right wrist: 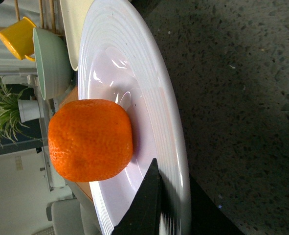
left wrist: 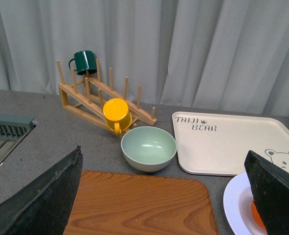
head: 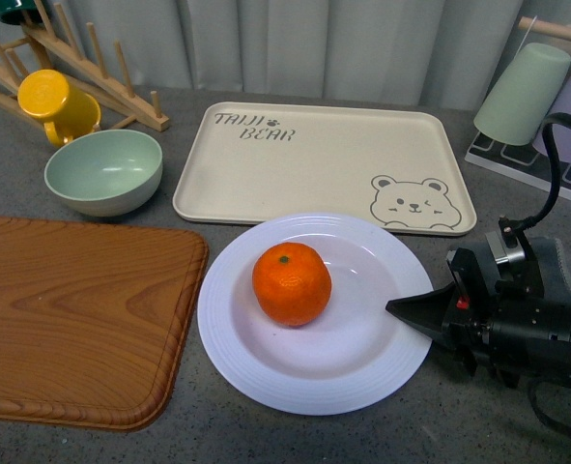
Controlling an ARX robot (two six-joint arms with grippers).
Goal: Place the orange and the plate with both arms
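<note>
The plate (head: 266,372) rests flat on the grey tabletop (head: 362,440), just in front of the beige bear tray (head: 314,174) and beside the wooden board (head: 72,309), and the orange (head: 291,283) sits loose in its hollow, a little toward the board side of centre. The right end effector (head: 396,307) reaches in from the right, level with the tabletop and turned on its side, with its tip at the plate's right-hand rim. In the right wrist view one finger (right wrist: 146,200) lies over the top face of the rim, and a dark shape under the edge looks like the other, so the gap is narrow with the rim in it; whether it is actually pinching I cannot tell. The left end effector (left wrist: 163,152) does not show in the front view; its own camera shows it spread wide and empty, raised above the board, with the plate and a sliver of orange off to its right. So the plate lies straight ahead of the right end effector, which is plainly the nearer arm for it, while the orange lies farther inward, between the two arms. Neither thing has a long axis to line up with (both are round). In my judgement a one-sided lift of the plate by the right arm would let the fruit stay in its hollow, so the orange probably rides along on the plate.
</note>
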